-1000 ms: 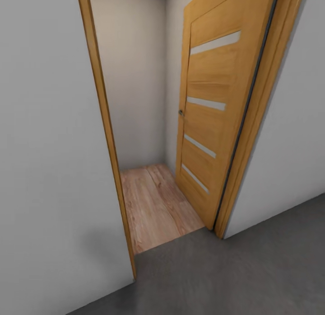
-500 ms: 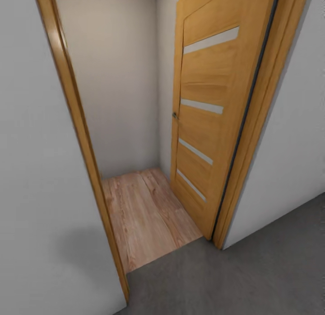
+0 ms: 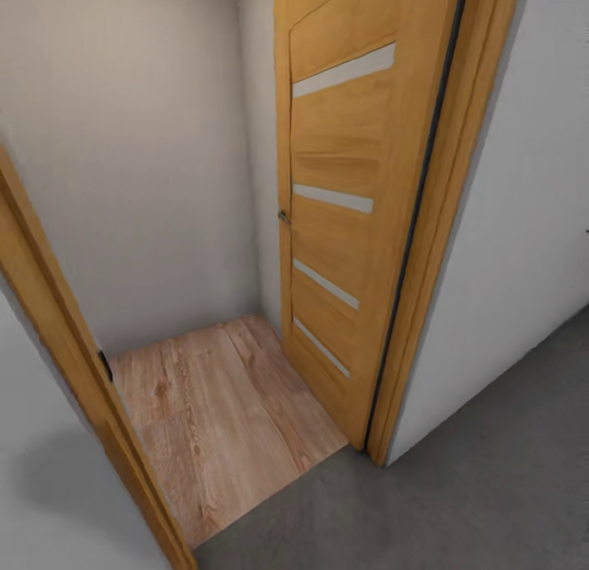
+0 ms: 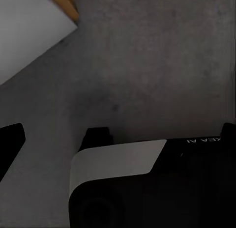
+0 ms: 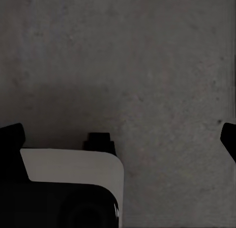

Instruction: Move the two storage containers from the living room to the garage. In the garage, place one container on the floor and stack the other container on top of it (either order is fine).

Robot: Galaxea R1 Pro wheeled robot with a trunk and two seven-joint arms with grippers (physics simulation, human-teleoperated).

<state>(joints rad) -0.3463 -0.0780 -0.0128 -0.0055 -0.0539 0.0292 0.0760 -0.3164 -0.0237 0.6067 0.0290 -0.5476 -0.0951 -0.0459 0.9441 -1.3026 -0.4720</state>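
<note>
The two storage containers are out of view. I stand on the garage's dark grey concrete floor [image 3: 491, 480], facing an open doorway. In the left wrist view my left gripper [image 4: 118, 134] is open over the concrete, its dark fingertips [image 4: 11, 138] spread wide with nothing between them. My right gripper [image 5: 120, 134] is likewise open above the floor [image 5: 147, 66], its fingertips [image 5: 12, 135] empty. Part of my white and black base [image 4: 118, 159] shows below each gripper.
A wooden door [image 3: 335, 210] with frosted strips stands swung open into a small space with a light wood-plank floor [image 3: 213, 415] and plain walls. The left door jamb [image 3: 74, 390] is close by; the right jamb [image 3: 442, 226] and a white wall [image 3: 523, 243] stand beside it.
The whole head picture has shifted: the camera moved, so the doorway now looks wider and nearer, with the left jamb at the picture's edge. Nothing in the scene itself moved.
</note>
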